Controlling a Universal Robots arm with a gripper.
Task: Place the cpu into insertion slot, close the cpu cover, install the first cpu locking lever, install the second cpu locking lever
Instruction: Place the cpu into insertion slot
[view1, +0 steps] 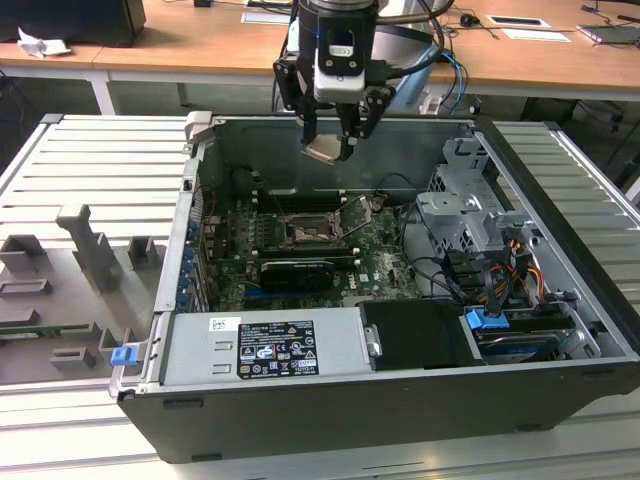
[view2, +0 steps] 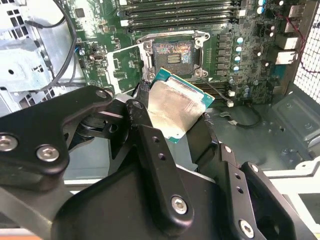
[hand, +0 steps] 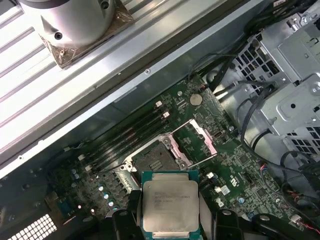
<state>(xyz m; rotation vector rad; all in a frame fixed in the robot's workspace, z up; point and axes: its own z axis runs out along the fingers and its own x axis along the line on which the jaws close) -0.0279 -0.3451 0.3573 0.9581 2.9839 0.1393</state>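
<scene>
One robot claw hangs over an open computer case that lies on a ribbed grey table. In the exterior view the claw is clamped on the cpu, a small pale square that it holds at a tilt. The chip is high above the insertion slot and towards the case's back wall. The case holds a green circuit board. A grey power supply box sits nearer the camera than the slot, and a metal drive cage with loose cables stands to the slot's side.

In the first wrist view the chip's silvery face fills the gap between the black fingers. The slot lies beyond it, dark and empty. The cpu cover is swung open and lies beside the slot. Thin rods next to the slot may be the locking levers, though they are hard to make out.

In the second wrist view the fingers press on opposite edges of the chip, with the empty slot just past its far corner.

The likeliest trouble is misalignment. If the chip comes down tilted or turned, it could sit crooked in the slot and damage the contacts. The edge grip also looks narrow, so the chip could slip free and drop onto the board.
</scene>
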